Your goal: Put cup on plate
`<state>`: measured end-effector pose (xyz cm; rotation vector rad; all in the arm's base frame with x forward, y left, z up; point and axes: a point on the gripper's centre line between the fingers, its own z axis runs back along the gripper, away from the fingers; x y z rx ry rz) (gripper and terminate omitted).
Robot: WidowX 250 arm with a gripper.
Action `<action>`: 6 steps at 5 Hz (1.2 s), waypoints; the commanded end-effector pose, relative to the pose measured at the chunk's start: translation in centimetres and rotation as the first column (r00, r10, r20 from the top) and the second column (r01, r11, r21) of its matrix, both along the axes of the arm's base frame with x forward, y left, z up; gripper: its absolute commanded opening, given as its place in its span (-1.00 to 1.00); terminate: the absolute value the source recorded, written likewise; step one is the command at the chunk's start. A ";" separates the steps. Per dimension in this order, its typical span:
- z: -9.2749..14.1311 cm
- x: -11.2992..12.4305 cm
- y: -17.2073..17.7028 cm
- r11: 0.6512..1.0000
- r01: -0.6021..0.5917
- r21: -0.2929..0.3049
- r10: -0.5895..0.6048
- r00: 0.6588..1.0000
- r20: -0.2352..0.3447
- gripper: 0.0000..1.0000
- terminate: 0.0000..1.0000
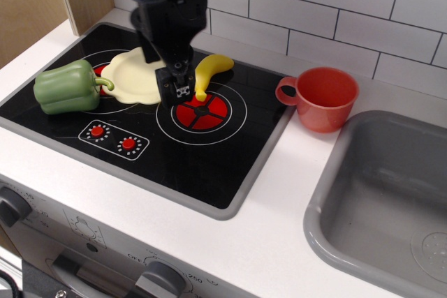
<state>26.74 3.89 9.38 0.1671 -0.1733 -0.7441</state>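
The red-orange cup [325, 99] stands upright on the white counter to the right of the stove, with its loop handle pointing left. The cream scalloped plate [131, 75] lies on the back left burner, and its right part is hidden behind my arm. My black gripper [167, 80] hangs over the plate's right edge, just left of the banana and far left of the cup. It is turned edge-on to the camera. Its near finger [175, 88] points down, it looks open, and it holds nothing.
A green pepper [66, 87] lies left of the plate. A yellow banana [209, 71] lies between plate and cup, behind the red front burner [201, 111]. A grey sink [384, 200] is at the right. A tiled wall stands behind, with a wooden panel at the back left.
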 end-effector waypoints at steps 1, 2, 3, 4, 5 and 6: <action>1.4 1.5 -1.7 0.916 0.402 -0.016 -0.402 0.915 -0.028 1.00 -1.00; 1.1 3.2 -2.6 0.898 0.440 -0.019 -0.440 0.897 -0.041 1.00 -1.00; 0.2 4.4 -3.7 0.866 0.498 -0.041 -0.500 0.865 -0.042 1.00 -1.00; -0.1 5.0 -4.9 0.844 0.535 -0.032 -0.536 0.844 -0.014 1.00 -1.00; -0.6 5.7 -5.7 0.839 0.543 -0.036 -0.544 0.839 -0.018 1.00 -1.00; -1.3 6.6 -6.4 0.832 0.555 -0.025 -0.555 0.832 -0.019 1.00 -1.00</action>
